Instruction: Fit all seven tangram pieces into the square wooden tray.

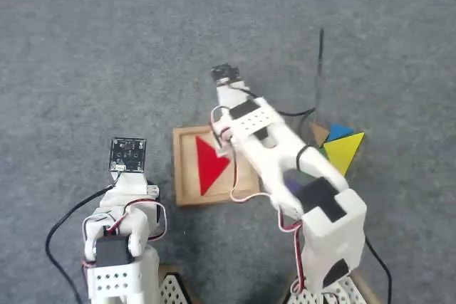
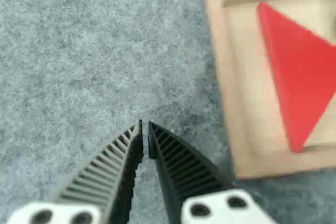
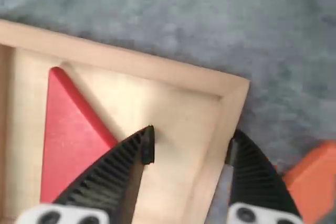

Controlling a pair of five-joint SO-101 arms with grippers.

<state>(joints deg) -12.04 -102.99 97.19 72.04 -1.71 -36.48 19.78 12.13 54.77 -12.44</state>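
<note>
The square wooden tray [image 1: 184,176] lies mid-table with a red triangle [image 1: 209,165] flat inside it. My right arm [image 1: 263,140] stretches over the tray's right side. In its wrist view my right gripper [image 3: 190,148] is open and holds nothing. It straddles the tray's rim [image 3: 220,129] near a corner, one finger above the tray floor beside the red triangle [image 3: 68,140], the other outside the rim. My left gripper [image 2: 144,125] is shut and holds nothing. It hangs above the mat just off the tray's corner [image 2: 236,145].
Loose pieces lie right of the tray, partly hidden by the right arm: a yellow triangle [image 1: 344,151], a blue piece [image 1: 340,132], an orange piece [image 1: 318,133] and a purple piece [image 1: 292,183]. Grey mat [image 1: 107,69] covers the table. A black cable [image 1: 320,55] runs along the far right.
</note>
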